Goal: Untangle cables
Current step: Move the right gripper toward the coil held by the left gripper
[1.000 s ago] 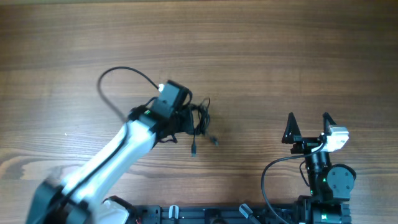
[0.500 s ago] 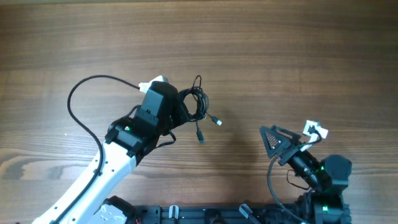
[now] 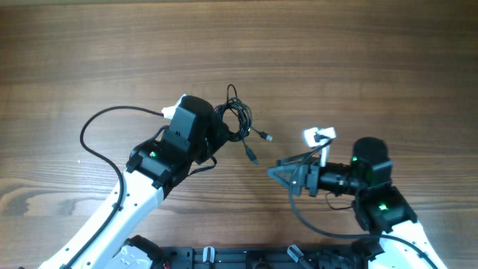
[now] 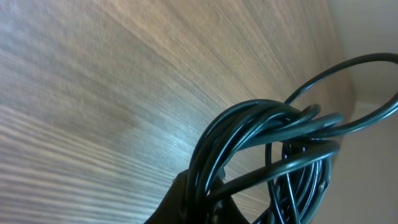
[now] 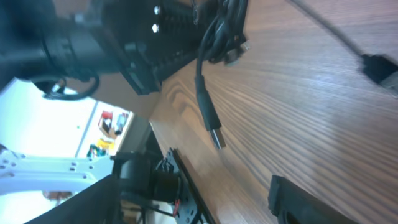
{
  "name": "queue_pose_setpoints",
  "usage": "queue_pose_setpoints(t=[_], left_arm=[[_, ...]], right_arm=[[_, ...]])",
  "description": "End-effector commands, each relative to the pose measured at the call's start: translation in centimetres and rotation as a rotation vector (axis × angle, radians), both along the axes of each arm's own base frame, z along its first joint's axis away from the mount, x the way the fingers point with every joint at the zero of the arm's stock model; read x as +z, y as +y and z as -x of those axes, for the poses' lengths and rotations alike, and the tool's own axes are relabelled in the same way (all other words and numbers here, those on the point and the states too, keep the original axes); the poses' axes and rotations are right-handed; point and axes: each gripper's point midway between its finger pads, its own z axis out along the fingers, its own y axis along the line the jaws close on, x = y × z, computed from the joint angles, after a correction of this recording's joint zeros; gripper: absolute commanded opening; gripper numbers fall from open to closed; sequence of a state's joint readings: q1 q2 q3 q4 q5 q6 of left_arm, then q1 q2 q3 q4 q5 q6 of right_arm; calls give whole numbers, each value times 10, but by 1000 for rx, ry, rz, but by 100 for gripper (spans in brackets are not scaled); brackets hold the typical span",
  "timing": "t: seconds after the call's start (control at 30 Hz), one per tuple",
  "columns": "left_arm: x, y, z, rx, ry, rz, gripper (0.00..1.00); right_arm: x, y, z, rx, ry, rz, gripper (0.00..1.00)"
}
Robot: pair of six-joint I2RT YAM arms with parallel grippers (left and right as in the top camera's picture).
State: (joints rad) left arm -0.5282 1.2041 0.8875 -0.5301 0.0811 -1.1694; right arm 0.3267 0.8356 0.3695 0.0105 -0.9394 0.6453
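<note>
Overhead: left gripper (image 3: 215,136) fingers pinch the cables (image 3: 237,119) over the counter (image 3: 358,60). Right wrist view alone shows right gripper (image 5: 199,196) fingers spread, facing a connector plug (image 5: 214,132).

Soft, even light on the tabletop (image 3: 336,60), only faint shadow beside the cables (image 3: 237,123). Both wrist views smear; close cables are soft, wood shows pale sheen.

Wood-grain table (image 3: 336,60) w/ black cables (image 3: 237,123) bunched near ctr, contact w/ top unclear.

Brown wood-grain table (image 3: 336,52), evenly lit
</note>
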Motion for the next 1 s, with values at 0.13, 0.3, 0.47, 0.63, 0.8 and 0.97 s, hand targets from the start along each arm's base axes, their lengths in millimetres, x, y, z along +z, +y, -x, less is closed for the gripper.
queue_pose_setpoints(t=[0.13, 0.3, 0.47, 0.63, 0.8, 0.97], left_arm=[[8, -15, 10, -16, 62, 120, 4], [2, -12, 15, -17, 86, 101, 4], [0, -3, 10, -84, 6, -16, 4], [1, -1, 4, -246, -136, -197, 4], [15, -48, 22, -513, -309, -254, 4], [13, -67, 41, -618, -350, -302, 4]], right_arm=[[-10, 38, -11, 18, -94, 50, 39], [-5, 42, -18, 12, -111, 22, 13], [7, 45, -16, 20, -83, -34, 5], [16, 47, -17, 16, -52, -69, 5], [12, 39, -40, -143, -2, -58, 4], [9, 29, -58, -268, 30, -53, 5]])
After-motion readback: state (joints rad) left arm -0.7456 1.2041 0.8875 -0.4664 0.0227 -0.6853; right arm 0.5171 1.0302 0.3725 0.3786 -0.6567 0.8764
